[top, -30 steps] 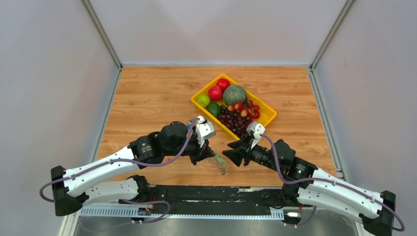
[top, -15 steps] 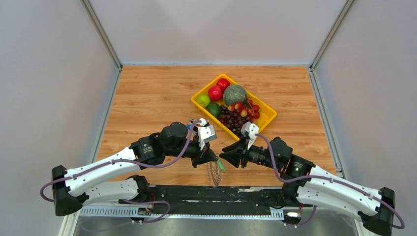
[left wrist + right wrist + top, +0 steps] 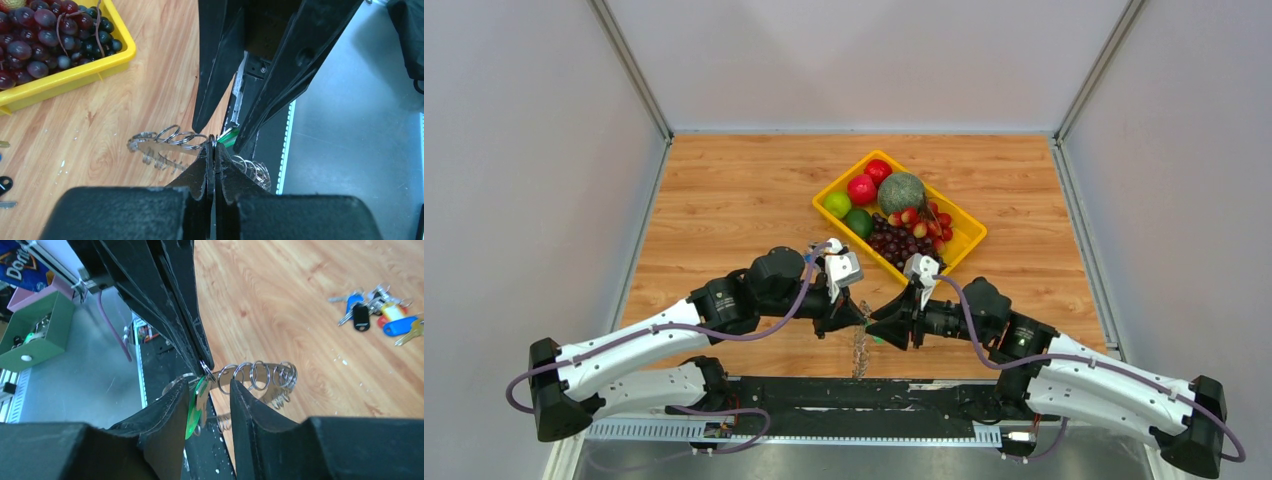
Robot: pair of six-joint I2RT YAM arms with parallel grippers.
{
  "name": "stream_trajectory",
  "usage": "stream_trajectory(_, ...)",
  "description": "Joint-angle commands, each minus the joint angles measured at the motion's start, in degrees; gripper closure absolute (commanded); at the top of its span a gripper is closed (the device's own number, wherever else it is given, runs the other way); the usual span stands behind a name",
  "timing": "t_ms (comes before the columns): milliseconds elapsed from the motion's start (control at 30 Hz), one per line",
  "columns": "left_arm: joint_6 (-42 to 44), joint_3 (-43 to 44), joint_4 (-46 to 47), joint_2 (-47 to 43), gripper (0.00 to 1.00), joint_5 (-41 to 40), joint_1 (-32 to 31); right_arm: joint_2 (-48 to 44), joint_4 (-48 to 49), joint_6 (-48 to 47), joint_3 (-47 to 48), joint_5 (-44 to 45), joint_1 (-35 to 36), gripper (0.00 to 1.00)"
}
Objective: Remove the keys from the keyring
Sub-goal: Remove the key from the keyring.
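Top: left claw (image 3: 855, 318) and right claw (image 3: 880, 323) meet over the counter's (image 3: 724, 200) near edge, and the keyring (image 3: 859, 350) dangles between them.
Left wrist: left claw pinched tight on the ring wire, empty split rings strung alongside.
Right wrist: right claw narrow, straddling the green tag (image 3: 192, 412), gripping nothing.
Looks like the other keys are off already, so just the green-tagged one is left.

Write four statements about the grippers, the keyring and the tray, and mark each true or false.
1. The left gripper is shut on the keyring. True.
2. The right gripper is pressed fully shut. False: its jaws stand apart, with the green tag between them.
3. The keyring lies in the yellow tray. False: it hangs between the two grippers, outside the tray.
4. A bunch of coloured keys lies on the table. True.
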Motion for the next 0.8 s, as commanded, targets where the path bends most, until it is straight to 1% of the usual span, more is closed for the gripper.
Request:
stream_trajectory(0,-0.87,0.2,3.83,-1.6,1.0,1.77,0.41,2.33,1.42,1.52,2.99,-4.4,0.02,0.61)
stream_trajectory(67,-0.96,0.14,3.92,-1.85,1.0,2.01,0.43,3.2,1.69,1.52,3.13,-4.89,0.02,0.63)
stream_trajectory(100,-1.05,0.02,3.96,-2.03,1.0,2.1,0.5,3.48,1.7,1.6,3.14,-4.75,-0.01,0.66)
stream_trajectory(133,-1.06,0.0,4.08,-2.12,1.0,2.43,0.51,3.69,1.74,1.68,3.19,-4.33,0.0,0.72)
stream_trajectory(167,-1.18,-0.17,4.26,-2.2,1.0,2.57,0.5,3.8,1.85,1.76,3.25,-4.07,-0.02,0.8)
stream_trajectory(300,-1.34,-0.77,4.88,-2.65,1.0,2.91,0.59,3.72,2.4,1.88,3.37,-4.51,0.0,0.99)
stream_trajectory(433,-1.64,-1.84,5.98,-2.84,1.0,2.5,1.03,2.71,2.29,2.31,3.52,-4.54,0.01,1.0)
stream_trajectory(567,-3.64,-4.25,8.98,-3.28,0.99,2.74,2.45,0.5,0.27,4.27,4.88,-1.59,0.04,1.0)
stream_trajectory(633,-4.52,-5.72,10.79,-3.68,0.98,3.06,3.41,0.51,-3.95,5.24,6.53,-0.32,0.05,1.0)
stream_trajectory(767,-6.72,-8.98,14.7,-6.08,0.91,2.65,5.37,2.67,-9.62,6.44,11.0,0.09,0.02,1.0)
